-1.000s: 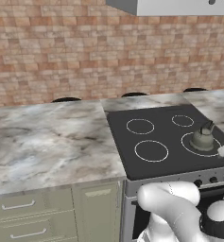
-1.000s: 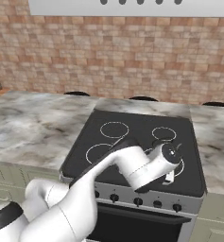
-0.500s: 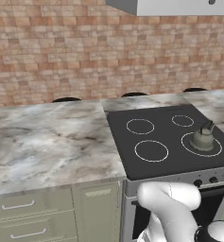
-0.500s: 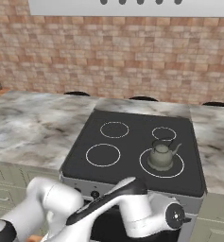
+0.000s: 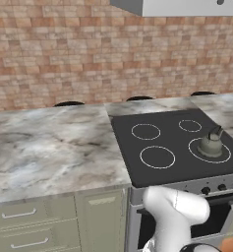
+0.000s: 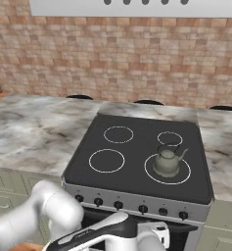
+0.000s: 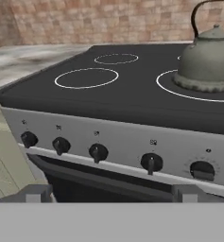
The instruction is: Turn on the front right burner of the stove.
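Kettle (image 6: pixel 167 162) on front right burner (image 6: pixel 182 178); end effector (image 7: pixel 111 193) facing knobs (image 7: pixel 98 152).

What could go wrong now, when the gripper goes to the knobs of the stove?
1. The front panel carries a row of similar black knobs, close together. The gripper faces the middle of the row, so it may turn a wrong one.
2. A kettle stands on the front right burner. If that ring heats, the kettle heats too; whether it holds water cannot be seen.
3. The arm hangs low before the oven door and might bump it.
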